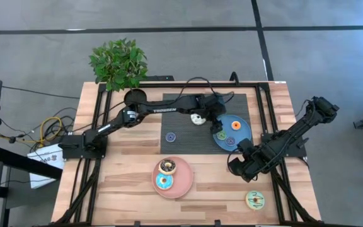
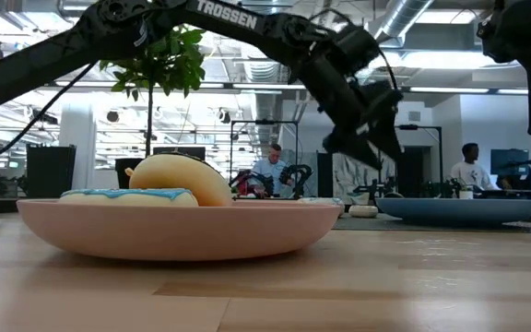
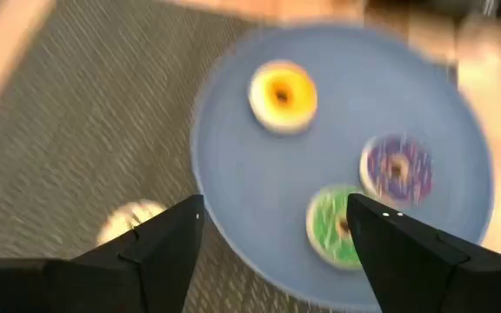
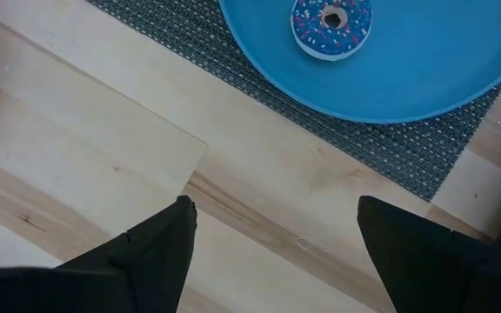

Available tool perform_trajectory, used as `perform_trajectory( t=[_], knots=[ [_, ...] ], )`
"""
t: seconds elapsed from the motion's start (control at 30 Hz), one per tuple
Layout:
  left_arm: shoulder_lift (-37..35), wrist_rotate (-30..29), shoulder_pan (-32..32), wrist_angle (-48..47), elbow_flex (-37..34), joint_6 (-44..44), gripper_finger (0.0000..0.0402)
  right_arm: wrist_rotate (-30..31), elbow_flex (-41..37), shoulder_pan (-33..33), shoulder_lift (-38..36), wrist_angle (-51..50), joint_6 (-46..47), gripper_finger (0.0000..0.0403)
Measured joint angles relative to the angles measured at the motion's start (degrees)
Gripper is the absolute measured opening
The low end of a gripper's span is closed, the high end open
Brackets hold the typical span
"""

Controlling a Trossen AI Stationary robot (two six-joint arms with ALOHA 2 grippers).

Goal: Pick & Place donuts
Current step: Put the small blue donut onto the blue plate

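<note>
two donuts lie on the pink plate near the table's front edge. the left gripper, jaws open and empty, hangs over the blue plate by the green donut; a clumsy retreat may nudge it off. the right gripper waits open beside that plate's front rim.

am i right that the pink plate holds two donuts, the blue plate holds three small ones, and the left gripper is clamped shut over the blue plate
Not quite: the left gripper is open, not shut. The left wrist view shows its fingers spread wide above the blue plate. The rest holds: in the high view the pink plate carries two donuts, and the blue plate has three small donuts.
</note>
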Motion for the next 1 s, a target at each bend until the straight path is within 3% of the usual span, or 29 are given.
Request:
perform_trajectory(
  t=[0.17,0.4,0.47,0.77,1.0],
  knots=[
    [-3.48,-0.04,1.05,-5.75,-0.01,-0.24,0.0219,0.00,-0.02,0.00,0.02,0.18,-0.73,0.0306],
    [-6.07,1.13,1.91,-15.01,-0.04,-2.93,0.0045,0.24,-0.02,1.72,0.00,0.24,-1.95,0.0306],
    [-6.48,1.57,1.58,-16.68,-0.07,-3.36,0.0012,0.24,-0.02,2.80,0.00,0.22,-1.93,0.0306],
    [-7.84,-3.76,-5.12,-18.78,-0.07,-5.72,0.0003,0.24,-0.02,10.65,0.00,0.18,1.90,0.0306],
    [-8.74,-3.72,-8.94,-11.12,-10.57,-12.48,0.0001,4.89,-0.02,18.16,0.00,-0.23,7.57,0.0306]
  ],
)
